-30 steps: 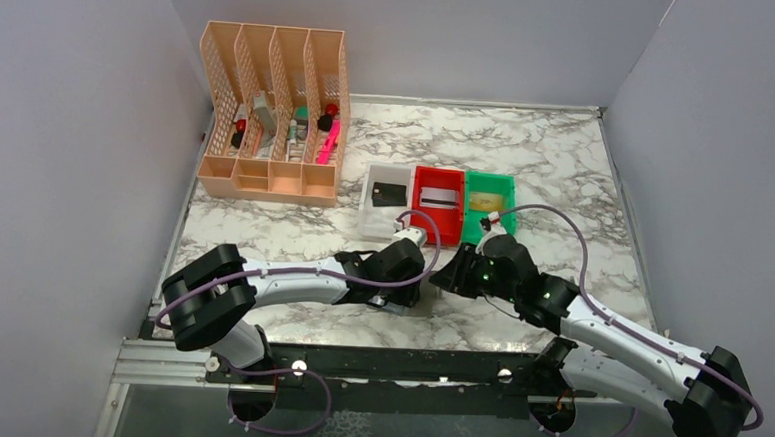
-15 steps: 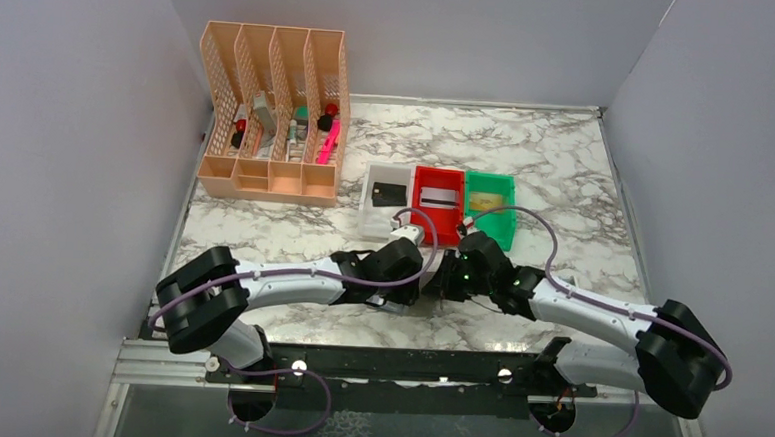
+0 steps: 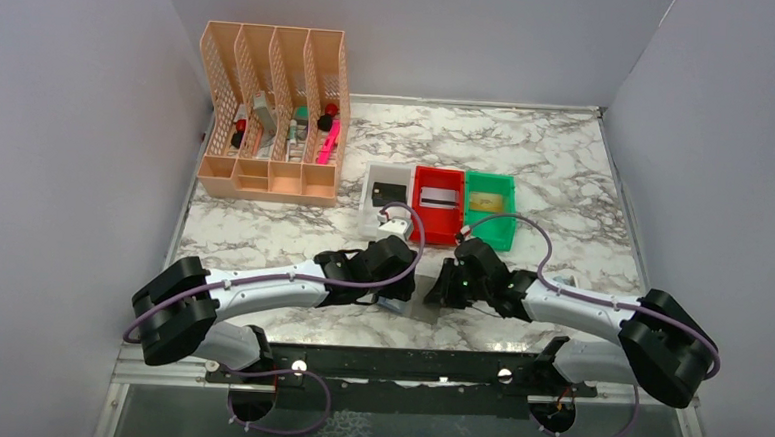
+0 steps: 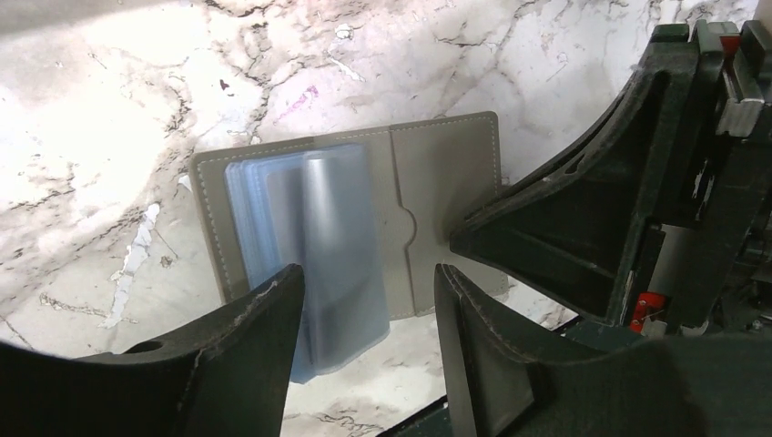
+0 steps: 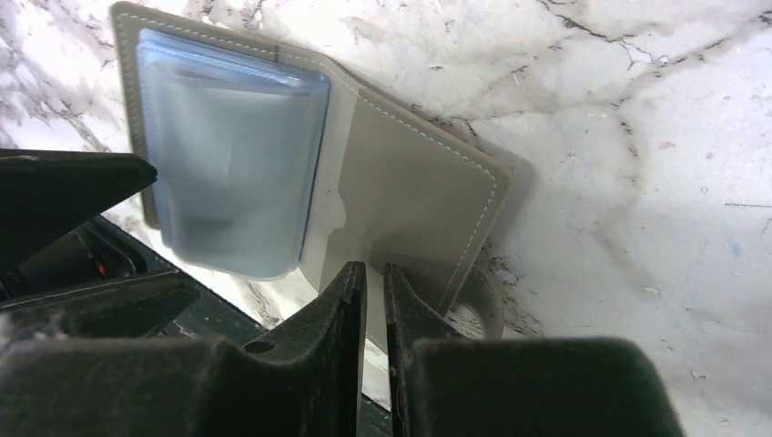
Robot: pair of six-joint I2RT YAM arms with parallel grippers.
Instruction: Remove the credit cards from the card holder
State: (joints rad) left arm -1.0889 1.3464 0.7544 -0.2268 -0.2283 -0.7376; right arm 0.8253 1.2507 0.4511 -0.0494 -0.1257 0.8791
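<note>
Card holder [image 4: 444,196]: open, face-up on the marble table [image 3: 565,188] at its near edge, right between both grippers. Left gripper [image 4: 364,273] part open, nothing held, fingers straddling the near end of the blue sleeves [image 4: 273,218]; can't tell if touching. Right gripper [image 5: 370,273] closed to a slit on the grey cover's edge opposite the sleeves; that corner looks lifted off the marble.

Wrist views give the layout: sleeves stacked on one half, bare grey flap with a thumb notch on the other. Top view hides most of that under the wrists, only a grey part and a bit of the blue sleeves showing.

Only in top view, farther back: black card [image 3: 389,192] in white bin [image 3: 368,202], striped silver card [image 3: 439,195] in red bin [image 3: 439,173], gold card [image 3: 490,200] in green bin [image 3: 510,220], bins side by side. Peach organiser [image 3: 273,122] at rear left.
</note>
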